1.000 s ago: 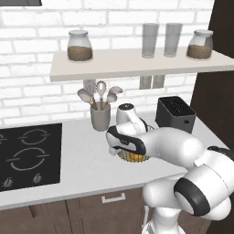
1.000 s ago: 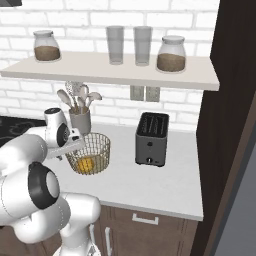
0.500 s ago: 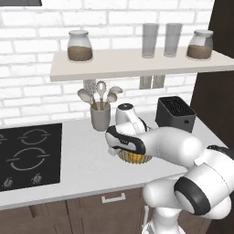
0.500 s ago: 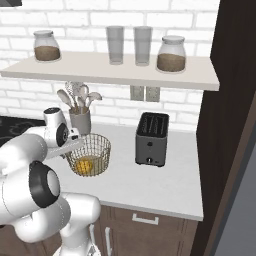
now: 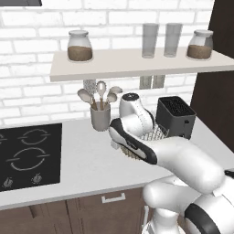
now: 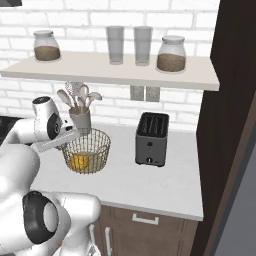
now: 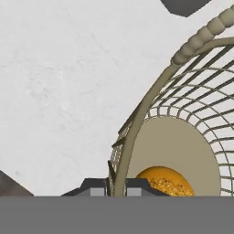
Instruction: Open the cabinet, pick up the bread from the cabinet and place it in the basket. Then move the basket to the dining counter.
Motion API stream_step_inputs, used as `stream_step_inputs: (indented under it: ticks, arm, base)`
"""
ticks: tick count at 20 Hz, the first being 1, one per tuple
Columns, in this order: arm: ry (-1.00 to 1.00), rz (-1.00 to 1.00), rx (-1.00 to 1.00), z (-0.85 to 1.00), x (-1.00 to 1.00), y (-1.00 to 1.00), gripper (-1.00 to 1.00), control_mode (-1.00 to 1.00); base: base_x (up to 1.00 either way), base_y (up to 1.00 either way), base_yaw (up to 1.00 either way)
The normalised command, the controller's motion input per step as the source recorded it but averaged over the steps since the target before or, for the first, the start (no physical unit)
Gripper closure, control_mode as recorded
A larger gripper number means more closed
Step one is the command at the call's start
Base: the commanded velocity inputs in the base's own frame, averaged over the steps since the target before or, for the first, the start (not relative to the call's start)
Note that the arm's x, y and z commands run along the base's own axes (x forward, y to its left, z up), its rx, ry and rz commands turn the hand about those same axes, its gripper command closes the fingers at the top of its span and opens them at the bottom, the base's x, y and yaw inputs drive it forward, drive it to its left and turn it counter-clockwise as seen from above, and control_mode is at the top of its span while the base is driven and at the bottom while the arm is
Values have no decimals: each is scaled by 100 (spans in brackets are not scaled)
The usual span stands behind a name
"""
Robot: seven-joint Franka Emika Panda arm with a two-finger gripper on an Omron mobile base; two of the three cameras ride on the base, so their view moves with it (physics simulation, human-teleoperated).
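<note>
We see round tan-gold wire-mesh basket (image 6: 86,150) on white desk (image 6: 150,182), between grey utensil crock (image 6: 80,119) and dark toaster (image 6: 151,139). Small golden-orange round bread bun (image 6: 79,161) lies inside on beige base. Our hand (image 7: 117,187) at basket's left rim, fingers narrow, pinching rim wire between them. Basket rim partly hidden behind white arm in left base view.

You have a white counter (image 6: 150,182) before you, on it the wire basket (image 6: 88,150), a grey utensil crock (image 6: 80,120) just behind it, a dark toaster (image 6: 151,139) to the right, a black cooktop (image 5: 27,153) at left, above it a shelf (image 6: 110,72) carrying two brown-filled jars (image 6: 171,54) and two glasses (image 6: 115,45)
</note>
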Motion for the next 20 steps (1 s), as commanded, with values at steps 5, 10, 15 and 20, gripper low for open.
stream_step_inputs:
  ticks: [5,10,15,20]
  arm:
    - [-25,13,-2,100,-58,-12,100,-100]
    - [-21,19,-7,93,-59,-14,100,-100]
    - [-2,12,-16,52,-30,-15,100,-100]
    - [3,-1,-3,27,-14,-32,100,-100]
  base:
    - [0,0,0]
    - [0,0,0]
    - [0,0,0]
    - [0,0,0]
